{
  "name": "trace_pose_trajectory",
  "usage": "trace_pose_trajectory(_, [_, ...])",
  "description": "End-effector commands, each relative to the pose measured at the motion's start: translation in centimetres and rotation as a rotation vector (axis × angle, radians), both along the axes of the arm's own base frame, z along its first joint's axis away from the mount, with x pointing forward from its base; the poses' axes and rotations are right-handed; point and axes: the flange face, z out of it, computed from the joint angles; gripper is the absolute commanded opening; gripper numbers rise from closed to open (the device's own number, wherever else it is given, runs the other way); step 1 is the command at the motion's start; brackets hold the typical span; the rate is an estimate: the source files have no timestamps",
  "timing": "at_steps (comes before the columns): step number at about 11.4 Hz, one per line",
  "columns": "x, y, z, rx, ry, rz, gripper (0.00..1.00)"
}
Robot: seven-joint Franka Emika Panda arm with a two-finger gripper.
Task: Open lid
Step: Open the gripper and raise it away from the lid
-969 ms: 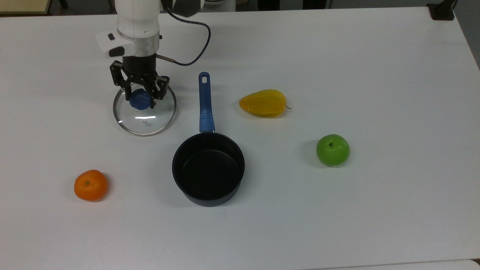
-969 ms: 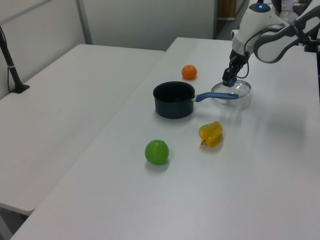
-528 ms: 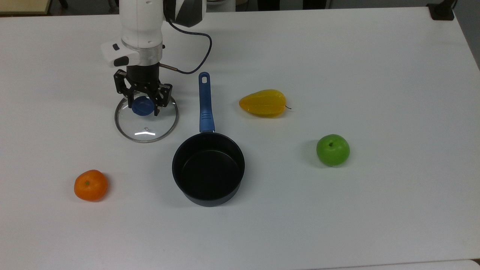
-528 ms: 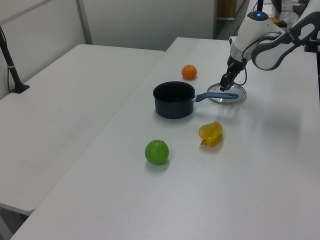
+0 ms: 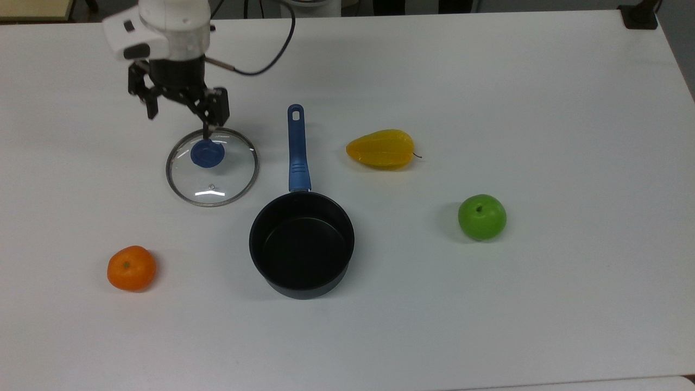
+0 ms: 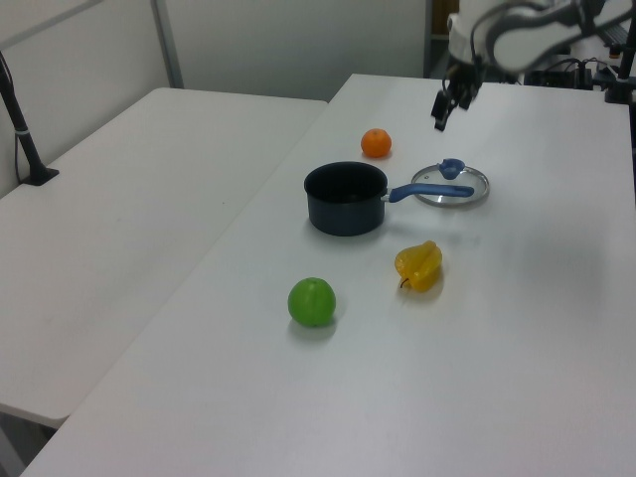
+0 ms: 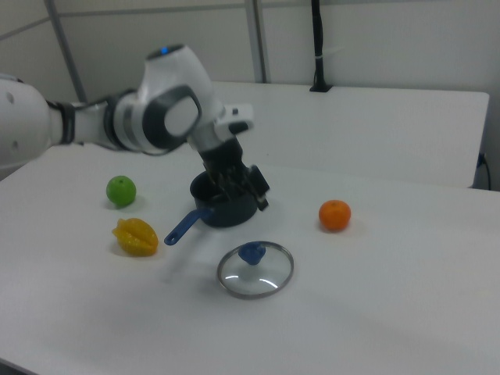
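The glass lid [image 5: 212, 166] lies flat below the empty, spread-open gripper [image 5: 179, 117], its blue knob [image 5: 207, 153] just under one finger.

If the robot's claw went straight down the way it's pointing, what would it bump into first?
Probably the lid, near its far rim, or the bare table just beside it. The open gripper hangs above the lid's edge, and depth is hard to judge.

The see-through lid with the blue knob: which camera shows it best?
The top view. There the lid lies flat on the table, its whole round rim and blue knob plain. The right view shows it whole but slanted. The left view shows it thin, partly behind the pan's handle.
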Motion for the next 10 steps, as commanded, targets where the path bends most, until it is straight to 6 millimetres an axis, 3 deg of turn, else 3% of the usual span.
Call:
trace_pose_trajectory(1, [-0.9,6.4,7.3,0.067,0.151,0.107,1.0])
trace_pose_trajectory(3, [-4.4,11.2,11.1,0.102,0.211,0.188,1.0])
trace_pose_trajectory(5, [-7.4,13.1,13.5,0.106,0.266,0.237,1.0])
trace_pose_trajectory(7, [-9.3,13.0,14.7,0.121,0.275,0.249,1.0])
trace_pose_trajectory(10, [-9.2,12.4,14.7,0.121,0.275,0.239,1.0])
